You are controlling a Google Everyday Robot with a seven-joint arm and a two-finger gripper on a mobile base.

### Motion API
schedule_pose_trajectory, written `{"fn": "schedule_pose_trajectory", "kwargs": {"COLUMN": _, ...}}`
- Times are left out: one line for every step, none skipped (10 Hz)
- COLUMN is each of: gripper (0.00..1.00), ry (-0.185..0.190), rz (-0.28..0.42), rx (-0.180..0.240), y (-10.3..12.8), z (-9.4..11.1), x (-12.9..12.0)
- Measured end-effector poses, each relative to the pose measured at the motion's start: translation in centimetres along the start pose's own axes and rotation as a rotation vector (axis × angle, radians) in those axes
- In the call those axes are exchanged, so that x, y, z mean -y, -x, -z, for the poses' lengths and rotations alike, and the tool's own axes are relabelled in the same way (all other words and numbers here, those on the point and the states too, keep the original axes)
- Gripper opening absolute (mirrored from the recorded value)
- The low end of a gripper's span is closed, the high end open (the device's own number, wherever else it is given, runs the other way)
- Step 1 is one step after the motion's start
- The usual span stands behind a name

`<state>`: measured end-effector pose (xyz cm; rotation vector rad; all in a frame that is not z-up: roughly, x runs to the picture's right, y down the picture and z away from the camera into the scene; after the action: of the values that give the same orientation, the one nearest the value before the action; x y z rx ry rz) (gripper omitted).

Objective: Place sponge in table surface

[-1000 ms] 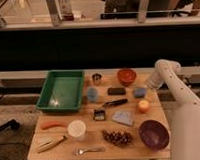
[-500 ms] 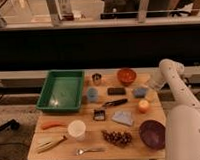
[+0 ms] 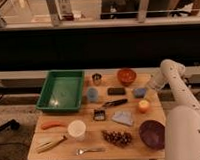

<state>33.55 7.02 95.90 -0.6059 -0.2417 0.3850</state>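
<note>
One arm only: gripper (image 3: 150, 86) sits at the right end of the sponge (image 3: 139, 92), which lies on the worktop (image 3: 88, 137) just camera-side of the orange bowl (image 3: 126, 75), long axis roughly across the view; open or closed, cannot tell.

Jaws nearer, just beside the sponge (image 3: 139, 92).
</note>
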Motion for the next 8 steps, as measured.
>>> {"fn": "schedule_pose_trajectory", "kwargs": {"gripper": 0.59, "ry": -0.004, "rz": 0.002, "rx": 0.004, "y": -0.1, "z": 0.1, "x": 0.0}}
{"fn": "schedule_pose_trajectory", "kwargs": {"gripper": 0.56, "ry": -0.003, "rz": 0.002, "rx": 0.005, "y": -0.2, "z": 0.1, "x": -0.1}}
{"fn": "schedule_pose_trajectory", "kwargs": {"gripper": 0.55, "ry": -0.004, "rz": 0.004, "rx": 0.007, "y": -0.1, "z": 0.1, "x": -0.1}}
{"fn": "schedule_pose_trajectory", "kwargs": {"gripper": 0.50, "ry": -0.004, "rz": 0.007, "rx": 0.011, "y": 0.0, "z": 0.0, "x": -0.1}}
{"fn": "schedule_pose_trajectory", "kwargs": {"gripper": 0.49, "ry": -0.009, "rz": 0.007, "rx": 0.016, "y": 0.1, "z": 0.2, "x": 0.0}}
{"fn": "schedule_pose_trajectory", "kwargs": {"gripper": 0.45, "ry": -0.016, "rz": 0.007, "rx": 0.018, "y": 0.0, "z": 0.5, "x": 0.0}}
{"fn": "schedule_pose_trajectory", "kwargs": {"gripper": 0.42, "ry": -0.027, "rz": 0.011, "rx": 0.019, "y": 0.0, "z": 0.8, "x": 0.1}}
{"fn": "schedule_pose_trajectory", "kwargs": {"gripper": 0.42, "ry": -0.043, "rz": 0.021, "rx": 0.019, "y": 0.2, "z": 1.3, "x": 0.1}}
